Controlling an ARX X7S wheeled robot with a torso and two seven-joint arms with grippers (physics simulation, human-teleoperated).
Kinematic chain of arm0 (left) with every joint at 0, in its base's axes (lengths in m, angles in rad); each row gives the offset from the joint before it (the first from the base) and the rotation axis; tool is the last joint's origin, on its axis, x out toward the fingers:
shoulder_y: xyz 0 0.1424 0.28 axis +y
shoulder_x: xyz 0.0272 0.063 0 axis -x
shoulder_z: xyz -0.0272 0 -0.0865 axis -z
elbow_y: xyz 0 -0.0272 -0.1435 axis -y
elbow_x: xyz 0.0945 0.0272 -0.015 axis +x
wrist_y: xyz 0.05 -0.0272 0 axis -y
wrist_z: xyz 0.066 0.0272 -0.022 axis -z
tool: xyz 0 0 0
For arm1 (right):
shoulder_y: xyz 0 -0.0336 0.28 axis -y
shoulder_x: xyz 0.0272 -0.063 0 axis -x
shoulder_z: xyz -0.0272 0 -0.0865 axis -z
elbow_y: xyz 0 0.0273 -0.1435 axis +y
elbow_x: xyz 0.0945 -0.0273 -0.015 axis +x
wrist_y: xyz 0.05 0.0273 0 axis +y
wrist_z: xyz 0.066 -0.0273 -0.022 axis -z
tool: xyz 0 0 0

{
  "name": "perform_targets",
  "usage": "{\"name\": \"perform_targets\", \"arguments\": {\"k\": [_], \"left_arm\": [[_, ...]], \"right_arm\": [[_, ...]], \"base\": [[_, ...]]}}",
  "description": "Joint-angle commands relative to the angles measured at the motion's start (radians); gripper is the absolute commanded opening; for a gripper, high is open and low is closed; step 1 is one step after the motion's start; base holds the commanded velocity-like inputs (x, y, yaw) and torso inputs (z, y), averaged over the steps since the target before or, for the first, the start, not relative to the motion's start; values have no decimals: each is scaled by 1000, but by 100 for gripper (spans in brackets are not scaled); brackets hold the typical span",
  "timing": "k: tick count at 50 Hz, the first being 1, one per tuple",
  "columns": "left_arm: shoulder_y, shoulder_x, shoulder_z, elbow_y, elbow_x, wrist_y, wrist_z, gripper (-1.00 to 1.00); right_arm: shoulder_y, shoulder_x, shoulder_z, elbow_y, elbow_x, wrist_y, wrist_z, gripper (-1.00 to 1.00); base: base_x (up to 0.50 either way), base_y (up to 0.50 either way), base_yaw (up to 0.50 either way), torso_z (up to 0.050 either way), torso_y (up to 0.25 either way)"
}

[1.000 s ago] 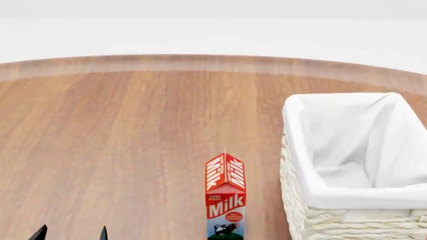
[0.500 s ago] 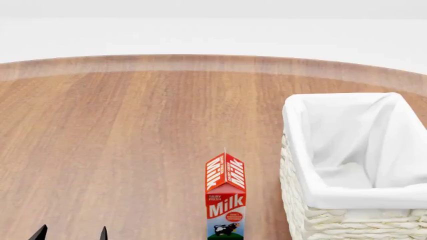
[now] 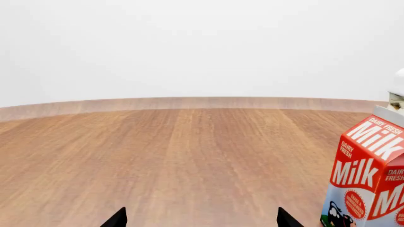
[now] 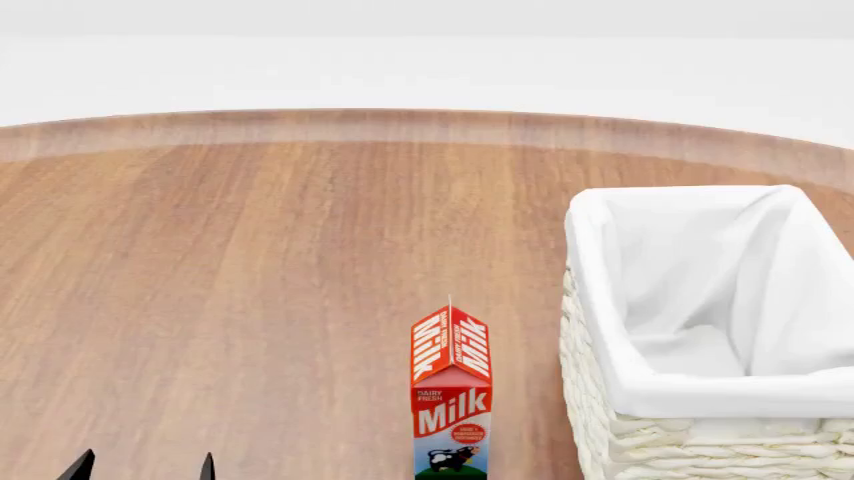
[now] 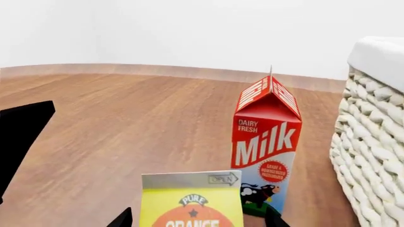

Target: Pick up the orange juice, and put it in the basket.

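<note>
At the bottom edge of the right wrist view, the juice (image 5: pixel 191 201) stands just in front of the milk (image 5: pixel 264 146), between the right gripper's (image 5: pixel 198 218) dark fingertips (image 5: pixel 122 219), jaws apart around it, no contact visible. Right of the milk in the head view sits the basket (image 4: pixel 598 400), a gap between them. Bare table (image 4: pixel 240 270) spreads left and far. Low left, the left gripper (image 4: pixel 143 466) is spread wide, empty.

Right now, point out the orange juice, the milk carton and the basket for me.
orange juice (image 5: pixel 192 201), right wrist view, yellow front face.
milk carton (image 4: pixel 451 412), head view, red front panel.
basket (image 4: pixel 595 300), head view, cloth-covered left rim.
</note>
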Motion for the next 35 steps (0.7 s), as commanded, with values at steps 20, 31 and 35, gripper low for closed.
{"name": "perform_targets", "arguments": {"k": [20, 31, 35], "left_arm": [[-3, -9, 12, -1, -9, 4, -11, 100], [-4, -13, 16, -2, -13, 5, -15, 100], [-4, -14, 18, -2, -14, 5, -16, 100]], "right_arm": [[28, -10, -24, 94, 7, -39, 4, 100], [33, -12, -33, 117, 12, -52, 4, 100], [33, -12, -36, 119, 14, -55, 6, 100]], "base": [[0, 0, 0, 0, 0], [0, 0, 0, 0, 0], [0, 0, 0, 0, 0]]}}
